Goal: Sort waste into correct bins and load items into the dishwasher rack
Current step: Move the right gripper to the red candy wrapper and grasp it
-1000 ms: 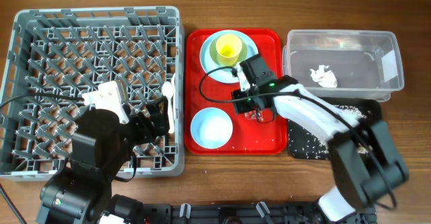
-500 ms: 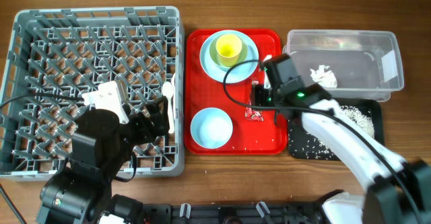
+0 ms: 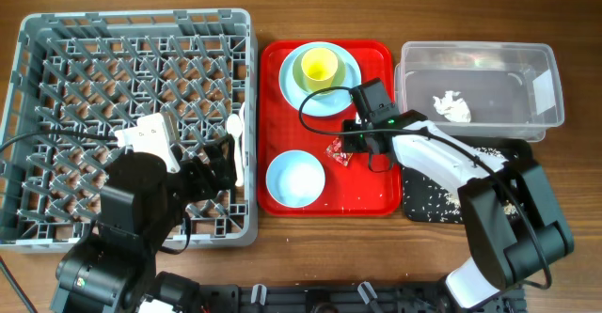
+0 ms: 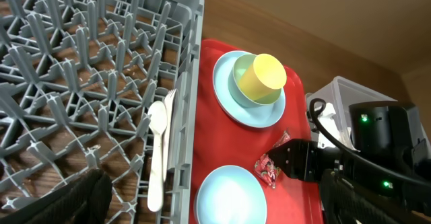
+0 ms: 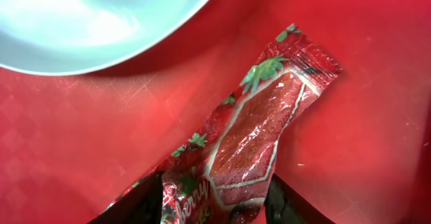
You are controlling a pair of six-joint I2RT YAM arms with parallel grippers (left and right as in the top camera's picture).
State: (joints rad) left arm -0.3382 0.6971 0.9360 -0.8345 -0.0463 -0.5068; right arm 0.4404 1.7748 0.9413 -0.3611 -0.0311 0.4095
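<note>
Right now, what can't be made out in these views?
Red wrapper: lower end cut off by bottom edge, right wrist view.
Fork: too small overhead.
Crumbs: partly under right arm, overhead.

The rack (image 3: 136,15) lies left of the tray (image 3: 362,189), tub (image 3: 475,48) right; cup (image 3: 319,66) on plate (image 3: 293,80) behind bowl (image 3: 295,179).

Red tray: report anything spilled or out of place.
White crumbs are scattered over the red tray's floor, mostly near its front edge beside the bowl. A wrapper also sits among the dishes, between the right gripper's open fingers.
</note>
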